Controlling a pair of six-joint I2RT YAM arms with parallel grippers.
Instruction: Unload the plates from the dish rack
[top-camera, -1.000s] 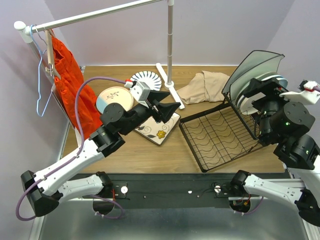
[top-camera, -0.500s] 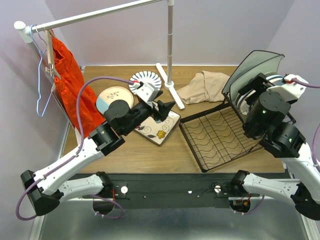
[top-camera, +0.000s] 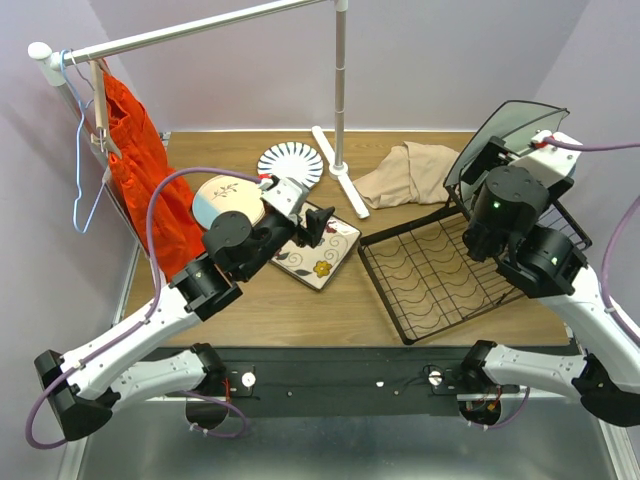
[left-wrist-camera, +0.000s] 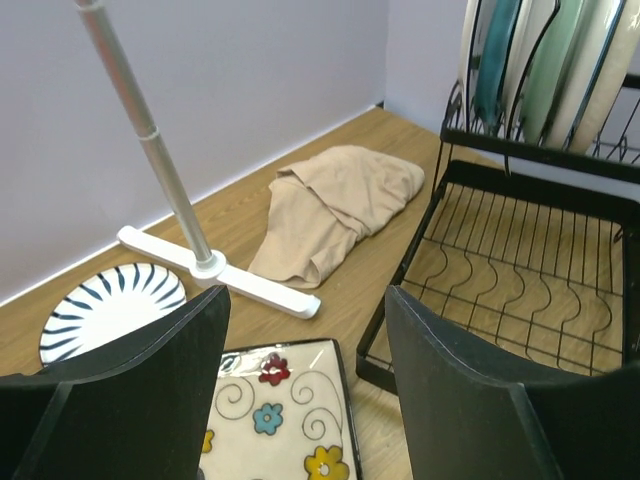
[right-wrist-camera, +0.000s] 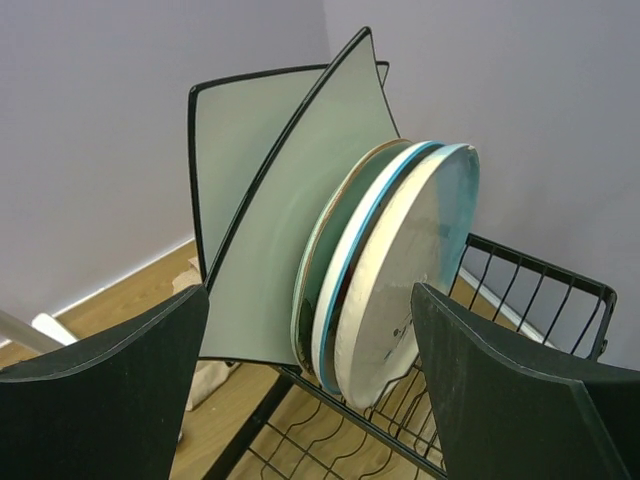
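The black wire dish rack (top-camera: 430, 275) stands at the right of the table. Its upright section holds pale green square plates (right-wrist-camera: 260, 230) and several round plates (right-wrist-camera: 400, 270) on edge. My right gripper (right-wrist-camera: 310, 295) is open, level with the round plates and a little short of them, touching none. On the table lie a floral square plate (top-camera: 318, 255), a striped round plate (top-camera: 290, 160) and a cream-and-blue round plate (top-camera: 228, 195). My left gripper (left-wrist-camera: 305, 310) hangs open and empty over the floral plate's (left-wrist-camera: 290, 420) far edge, facing the rack (left-wrist-camera: 500, 290).
A white clothes rail pole (top-camera: 340, 90) stands on a foot (top-camera: 335, 170) at the back middle. A red garment (top-camera: 140, 160) hangs from its bar at the left. A beige cloth (top-camera: 405, 172) lies crumpled behind the rack. Walls close in at the back and right.
My right arm has turned so its open jaws face the plates in the rack. My left gripper has drawn back a little over the floral plate.
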